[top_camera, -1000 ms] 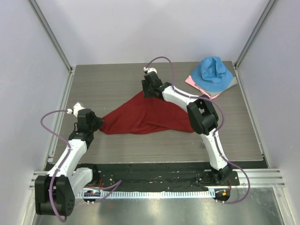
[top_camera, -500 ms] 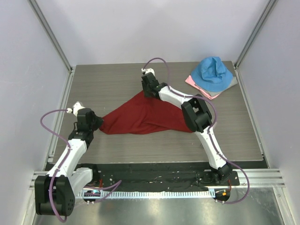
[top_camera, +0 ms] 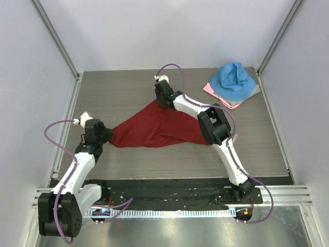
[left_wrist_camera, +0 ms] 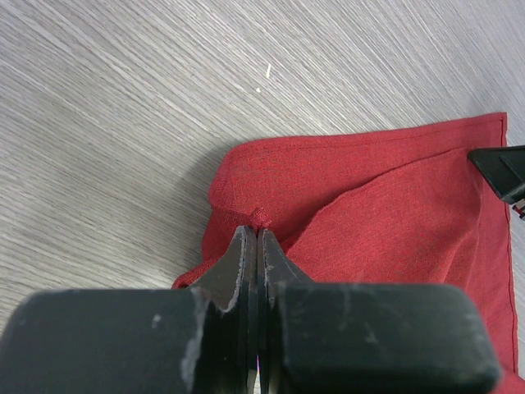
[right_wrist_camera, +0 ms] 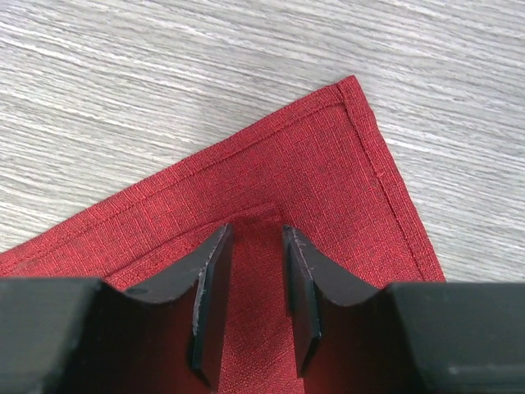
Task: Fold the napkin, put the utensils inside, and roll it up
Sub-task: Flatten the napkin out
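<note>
The dark red napkin (top_camera: 159, 126) lies on the table, pulled into a rough triangle. My left gripper (top_camera: 105, 135) is at its left corner; in the left wrist view the jaws (left_wrist_camera: 257, 234) are shut on a pinch of the red cloth (left_wrist_camera: 385, 222). My right gripper (top_camera: 162, 100) is at the napkin's far corner. In the right wrist view its jaws (right_wrist_camera: 257, 238) stand apart over a folded-over tip of the cloth (right_wrist_camera: 328, 156), which lies flat between them. The fork is not in view.
A bright blue cloth (top_camera: 234, 80) lies on a pale pink cloth (top_camera: 216, 92) at the table's far right corner. The grey wooden table (top_camera: 118, 87) is enclosed by white walls on the left, right and far sides.
The right arm's elbow and wrist have shifted a little to the left, toward the napkin's far corner. The left arm and the napkin's outline have hardly changed.
</note>
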Motion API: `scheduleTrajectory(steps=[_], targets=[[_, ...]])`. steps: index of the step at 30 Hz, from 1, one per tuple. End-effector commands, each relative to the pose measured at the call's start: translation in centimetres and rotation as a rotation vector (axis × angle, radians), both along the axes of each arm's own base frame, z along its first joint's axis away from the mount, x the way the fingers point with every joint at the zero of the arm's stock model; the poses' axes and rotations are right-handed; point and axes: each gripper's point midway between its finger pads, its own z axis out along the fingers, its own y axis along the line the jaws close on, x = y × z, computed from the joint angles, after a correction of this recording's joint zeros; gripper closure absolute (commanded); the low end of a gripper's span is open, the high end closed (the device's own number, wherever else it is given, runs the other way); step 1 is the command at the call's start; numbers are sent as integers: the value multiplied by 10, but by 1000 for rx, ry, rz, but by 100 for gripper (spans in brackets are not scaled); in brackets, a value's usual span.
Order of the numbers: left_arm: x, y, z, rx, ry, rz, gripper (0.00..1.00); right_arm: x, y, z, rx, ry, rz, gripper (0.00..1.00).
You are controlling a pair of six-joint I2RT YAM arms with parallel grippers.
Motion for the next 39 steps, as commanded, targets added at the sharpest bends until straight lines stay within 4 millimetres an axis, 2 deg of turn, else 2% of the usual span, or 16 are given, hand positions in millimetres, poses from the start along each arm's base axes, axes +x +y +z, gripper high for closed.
scheduleTrajectory(steps=[1,7,11,14,18,19,24,27,28,30,32,34,35,37,38,39], targets=[[9,2,22,16,-56,-2,100,5,-1,-1,-12,-1,8,64],[9,3,26,16,-59,0,100,7,-2,7,-17,-15,17,88],[14,5,37,30,-75,3,100,9,1,33,4,-51,20,89],[20,7,41,37,-82,10,100,10,-1,73,16,-110,31,90],[32,3,48,21,-75,-6,100,13,-7,109,8,-173,37,91],[38,2,60,22,-95,-16,100,13,-8,115,8,-182,39,91],[50,0,75,45,-69,-57,100,11,-17,137,6,-197,38,94],[57,5,94,67,-101,-57,100,3,-28,162,12,-218,27,99],[61,7,110,83,-131,-62,100,-1,-33,185,31,-250,22,99],[64,19,121,100,-139,-52,100,-9,-40,197,31,-261,15,99],[71,22,138,112,-145,-70,100,-21,-50,233,59,-312,8,99],[79,23,154,99,-167,-95,100,-31,-61,251,63,-336,-1,99],[80,23,157,94,-166,-100,100,-40,-69,276,84,-374,-9,99],[84,23,171,84,-194,-114,100,-48,-81,290,74,-400,-25,99],[86,24,175,82,-204,-114,100,-58,-89,311,88,-436,-35,99],[87,22,184,73,-224,-125,100,-62,-94,314,81,-442,-41,99]])
